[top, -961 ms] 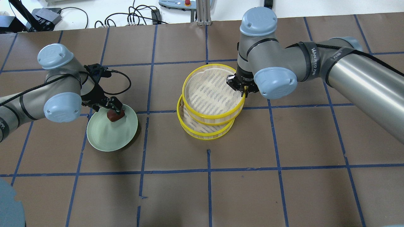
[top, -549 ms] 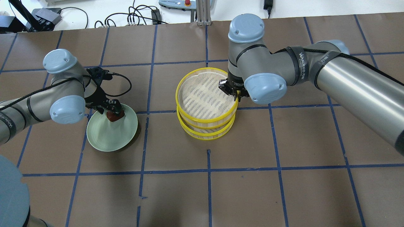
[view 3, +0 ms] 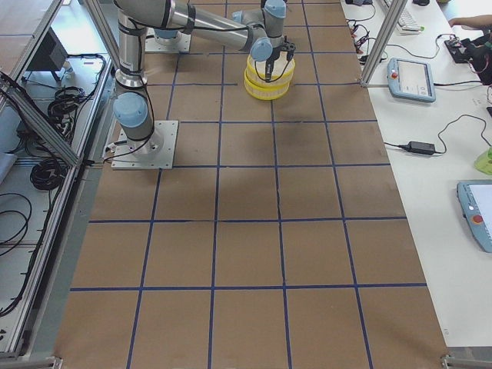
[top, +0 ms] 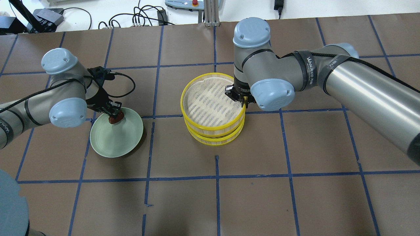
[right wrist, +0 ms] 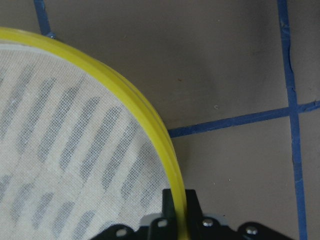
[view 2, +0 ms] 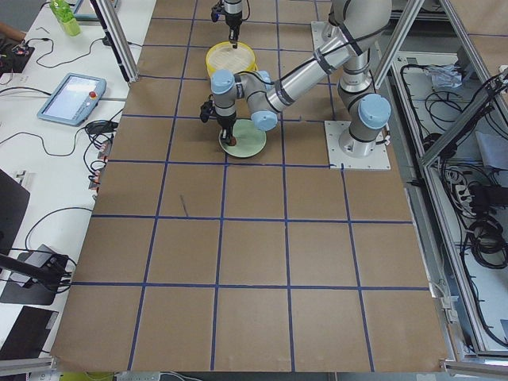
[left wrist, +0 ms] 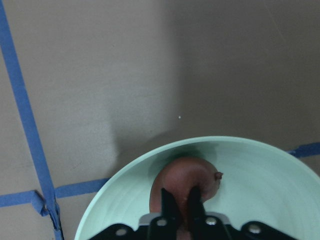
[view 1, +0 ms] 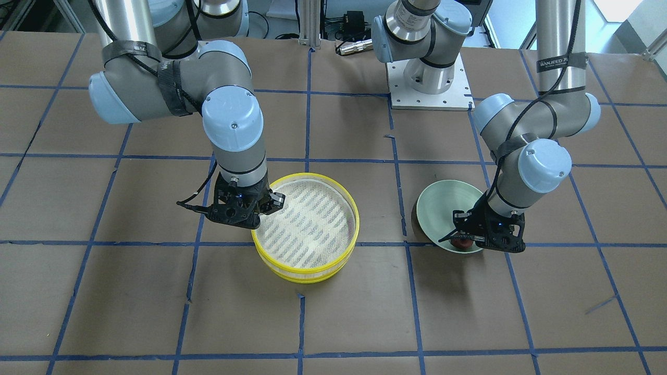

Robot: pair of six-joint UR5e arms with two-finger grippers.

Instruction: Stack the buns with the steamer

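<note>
My left gripper (top: pixel 115 114) is shut on the dark reddish-brown bun (top: pixel 115 118) at the far edge of the pale green plate (top: pixel 115 142). The left wrist view shows the bun (left wrist: pixel 186 176) between the fingertips, inside the plate's rim (left wrist: pixel 260 180). My right gripper (top: pixel 244 101) is shut on the yellow rim of the upper steamer tray (top: pixel 182 98), which sits on the lower steamer tray (top: pixel 213 140). The right wrist view shows the rim (right wrist: pixel 125 90) pinched between the fingers. The upper tray's mesh floor is bare. The white bun is out of view.
The brown table has blue tape grid lines (top: pixel 216 177). Cables and a pendant (top: pixel 183 3) lie past the far edge. The robot's base plate (view 1: pixel 427 88) stands between the arms in the front-facing view.
My right gripper has carried the upper steamer tray left until it sits squarely over the lower one. My left gripper with the brown bun has shifted slightly left and away over the plate.
</note>
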